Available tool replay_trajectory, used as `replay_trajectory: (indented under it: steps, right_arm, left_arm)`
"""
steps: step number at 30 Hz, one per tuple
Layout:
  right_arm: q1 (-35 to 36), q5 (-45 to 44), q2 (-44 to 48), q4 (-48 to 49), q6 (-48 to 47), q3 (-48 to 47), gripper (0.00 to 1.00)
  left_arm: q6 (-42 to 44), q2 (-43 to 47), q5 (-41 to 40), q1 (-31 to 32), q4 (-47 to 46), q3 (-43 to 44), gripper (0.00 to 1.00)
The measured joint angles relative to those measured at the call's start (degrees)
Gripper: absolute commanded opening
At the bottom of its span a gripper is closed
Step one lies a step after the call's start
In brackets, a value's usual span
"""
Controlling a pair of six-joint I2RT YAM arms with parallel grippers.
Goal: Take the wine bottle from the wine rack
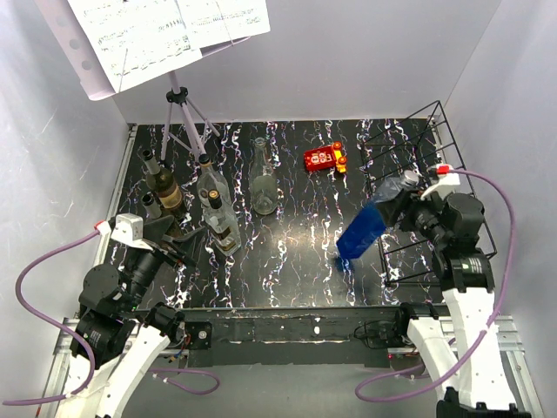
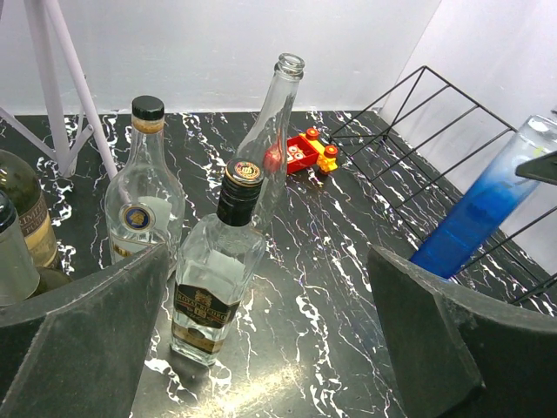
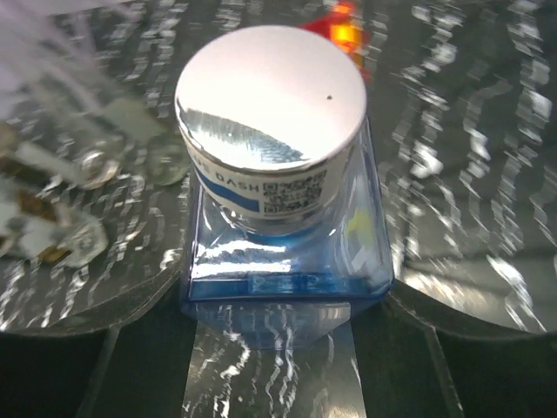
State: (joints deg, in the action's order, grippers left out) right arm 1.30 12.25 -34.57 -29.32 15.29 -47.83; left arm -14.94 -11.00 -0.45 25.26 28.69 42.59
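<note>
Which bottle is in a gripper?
The blue bottle, tilted beside the rack, its upper body in the right gripper. The other bottles stand free, further left.

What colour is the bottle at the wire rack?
The bottle is blue, fading clear upward; clearest in left wrist view.

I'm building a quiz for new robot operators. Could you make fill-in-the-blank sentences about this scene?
1. The bottle held by the right tool is coloured ___.
2. The left tool is ___ and holds nothing.
3. The wine rack stands on the robot's ___ side.
4. The small toy at the back is mainly ___.
Missing words: blue; open; right; red.
</note>
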Motion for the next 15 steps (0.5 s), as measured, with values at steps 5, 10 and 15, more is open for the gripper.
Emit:
replay_trajectory:
  steps: [5, 10, 15]
  right_arm:
    - [1.9, 16.4, -5.8, 17.3, -0.8, 4.5, 0.01]
    - [14.6, 24.5, -12.8, 27.2, -8.9, 4.0, 0.01]
    - [28.2, 29.4, -19.7, 27.9, -17.6, 1.2, 0.01]
  left_arm:
    - [0.0, 0.3, -0.2, 0.0, 0.0, 0.0, 0.98]
    - [0.0, 0.3, -0.2, 0.0, 0.0, 0.0, 0.98]
    - [0.2, 0.3, -0.2, 0.0, -0.1, -0.1, 0.98]
